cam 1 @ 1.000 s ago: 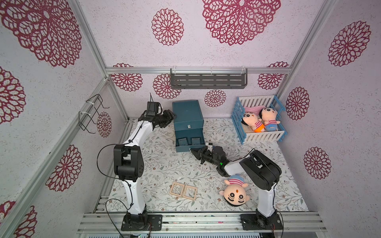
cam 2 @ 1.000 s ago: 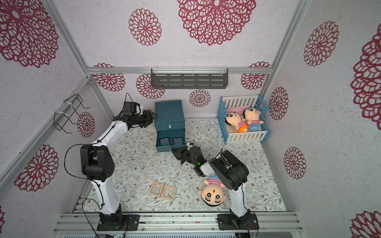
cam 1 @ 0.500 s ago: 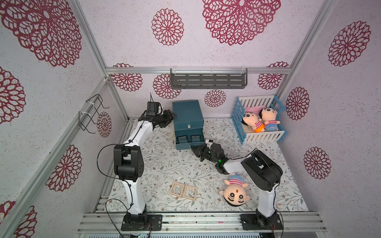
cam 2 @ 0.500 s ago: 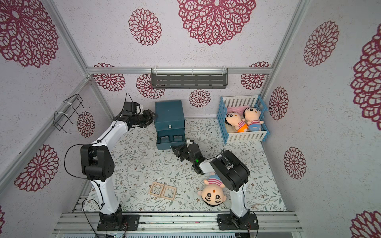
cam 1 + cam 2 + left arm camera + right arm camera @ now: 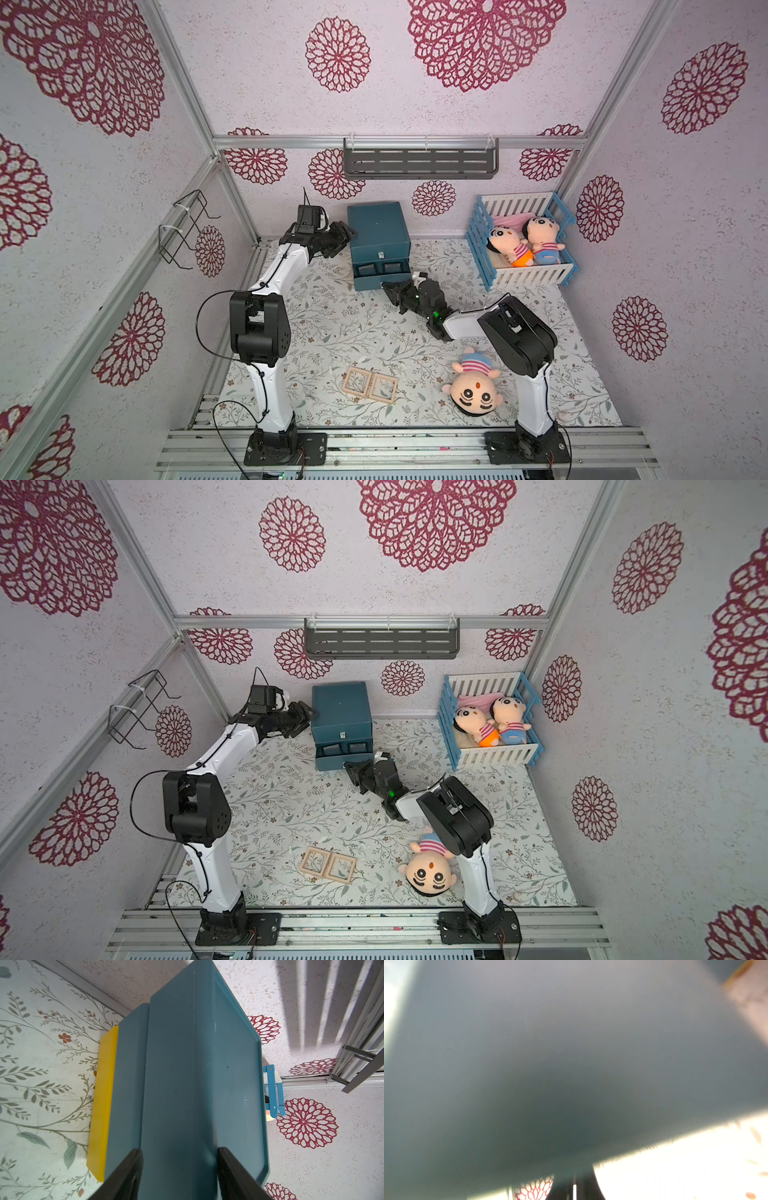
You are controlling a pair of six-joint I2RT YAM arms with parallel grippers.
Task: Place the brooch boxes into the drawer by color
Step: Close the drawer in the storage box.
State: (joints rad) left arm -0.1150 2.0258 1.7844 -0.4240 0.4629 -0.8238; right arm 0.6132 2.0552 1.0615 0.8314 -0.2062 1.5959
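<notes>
Left claw: your left claw (image 5: pixel 179 1150) is standing with its jaws part-way apart, astride the top edge of the teal cabinet (image 5: pixel 378 226). You cannot tell whether it is clamping or only bracing.
Right claw: your right claw (image 5: pixel 390 289) is sitting closed and carrying nothing, with its tip just beside the front corner of the open drawer (image 5: pixel 380 281). Its wrist view is showing mostly a blurred teal-grey surface, very close up.
Boxes already in: two dark brooch boxes (image 5: pixel 377 269) are lying side by side inside that drawer, just beyond the right claw's tip. You cannot tell whether they are grey or black.
Boxes left out: two wood-coloured brooch boxes (image 5: pixel 370 385) are lying flat and touching each other on the worktop (image 5: pixel 332 324), well behind the right claw, toward the arm bases.
Handling: they are looking light, stiff and thin. The clear centres are probably offering a slippery, easily marked surface.
Where to hold: you are likely doing best pinching one outer frame rail, on the side away from its neighbour. The claw needs to be coming in low, since the frames are lying flush.
Writing: a small white tag (image 5: pixel 380 254) is showing on the closed drawer front, beyond the open drawer from the right claw. It is too small to read, and no brand is showing anywhere.
</notes>
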